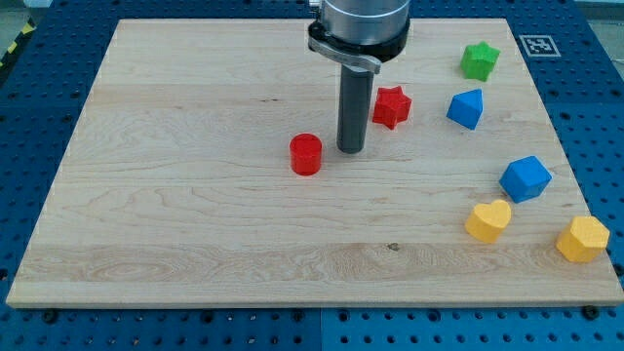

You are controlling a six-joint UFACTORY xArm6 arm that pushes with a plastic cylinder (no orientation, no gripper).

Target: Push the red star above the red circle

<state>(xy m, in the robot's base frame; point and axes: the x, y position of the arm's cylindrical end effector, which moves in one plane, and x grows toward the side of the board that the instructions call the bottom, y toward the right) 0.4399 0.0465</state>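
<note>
No pincer fitted. My tip (351,149) is moving between red star (391,106) and red circle (306,154), possibly touching neither. Star's right side needs reaching, then pushing leftward.

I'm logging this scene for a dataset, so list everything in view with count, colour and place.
red star: 1, red, upper middle of the board, just to the view's right of my tip
red circle: 1, red, near the board's centre, to the view's left of my tip
green star: 1, green, top right of the board
blue blocks: 2, blue, on the view's right; one below the green star, one lower down
yellow blocks: 2, yellow, bottom right; a heart-like one and an angular one near the right edge
board: 1, light wood, lying on a blue perforated table
marker tag: 1, black and white, off the board's top right corner
my tip: 1, dark rod, between the red circle and the red star, touching neither
</note>
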